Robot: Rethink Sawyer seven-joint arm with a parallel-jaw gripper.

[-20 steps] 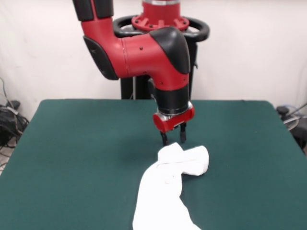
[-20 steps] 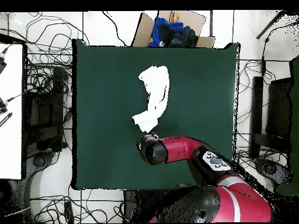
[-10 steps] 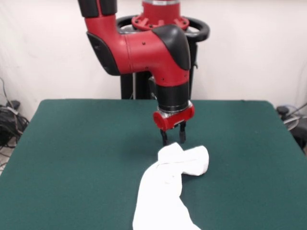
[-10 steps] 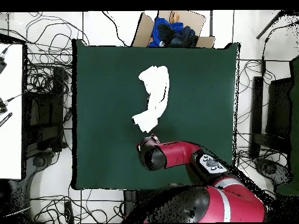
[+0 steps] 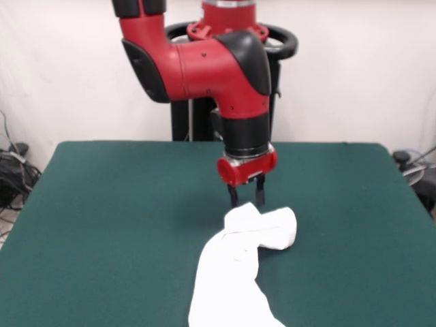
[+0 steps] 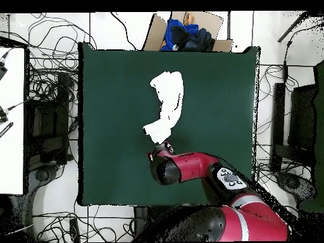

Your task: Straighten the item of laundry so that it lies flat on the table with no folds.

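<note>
The item of laundry (image 5: pixel 238 266) is a plain white bundle, twisted into a long crumpled strip with no print showing. It runs from the middle of the green table (image 5: pixel 109 225) to the front edge of the front view. From overhead the item of laundry (image 6: pixel 168 101) lies bent, mid-table (image 6: pixel 107 95). My gripper (image 5: pixel 246 198) points straight down just behind the strip's rolled far end, its tips close above the cloth edge. It is open, and nothing is between its dark fingers (image 5: pixel 234 197). Overhead, the red arm (image 6: pixel 190 168) hides most of it.
A cardboard box with blue and dark cloth (image 6: pixel 186 35) sits beyond the table's far edge in the overhead view. Cables (image 6: pixel 50 82) cover the floor on both sides. A white bench (image 6: pixel 11 120) stands at the left.
The arm's upper links have swung a little while the gripper stays almost in place behind the cloth. The laundry has not moved.
</note>
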